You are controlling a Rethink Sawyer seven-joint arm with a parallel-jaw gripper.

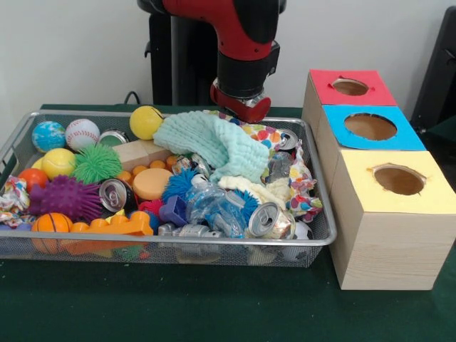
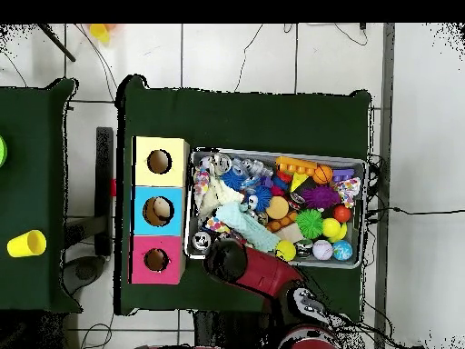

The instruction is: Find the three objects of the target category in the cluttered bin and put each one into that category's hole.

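Bin crammed w/ balls, cans; mint cloth on top; tool state: can't tell.

Mint cloth, purple spiky ball, drink can, yellow cup

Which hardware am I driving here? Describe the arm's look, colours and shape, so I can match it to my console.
One thick, rounded arm with glossy red shells broken by a black cylindrical segment. Its lowest visible part is a red rounded wrist cap with a pale ring above it. The overhead view shows the same red casing with black joints. No markings can be made out, and the fingers are hidden.
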